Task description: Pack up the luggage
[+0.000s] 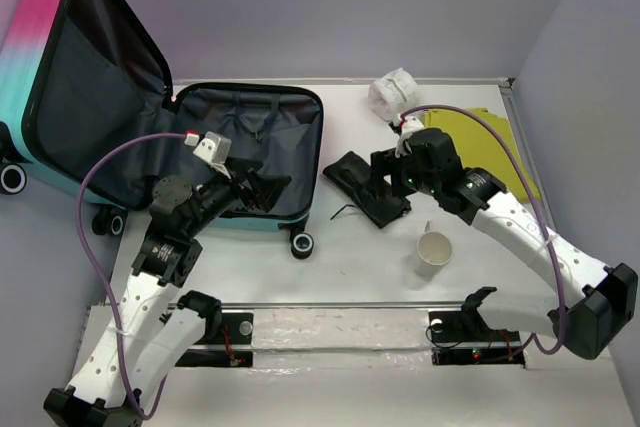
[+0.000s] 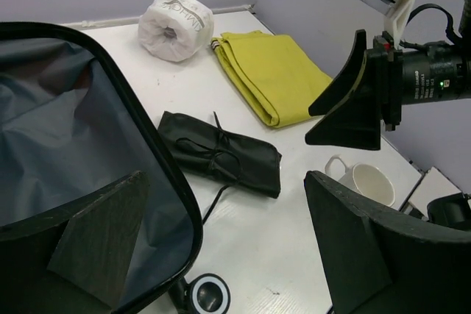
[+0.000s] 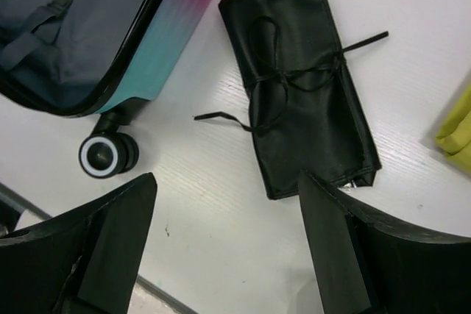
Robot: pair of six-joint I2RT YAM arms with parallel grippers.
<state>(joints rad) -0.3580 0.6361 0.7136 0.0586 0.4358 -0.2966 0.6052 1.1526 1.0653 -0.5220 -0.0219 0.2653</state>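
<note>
The luggage lies open at the left, its pink-to-teal lid raised and the dark grey lining showing; its rim shows in the left wrist view and its shell in the right wrist view. A black rolled pouch tied with a cord lies just right of it, seen too in the left wrist view and the right wrist view. My left gripper is open and empty over the luggage's right edge. My right gripper is open and empty above the pouch.
A white paper roll and a folded yellow cloth lie at the back right. A white mug stands in front of the right arm. The luggage wheel sticks out toward the table's middle. Walls close the back and right.
</note>
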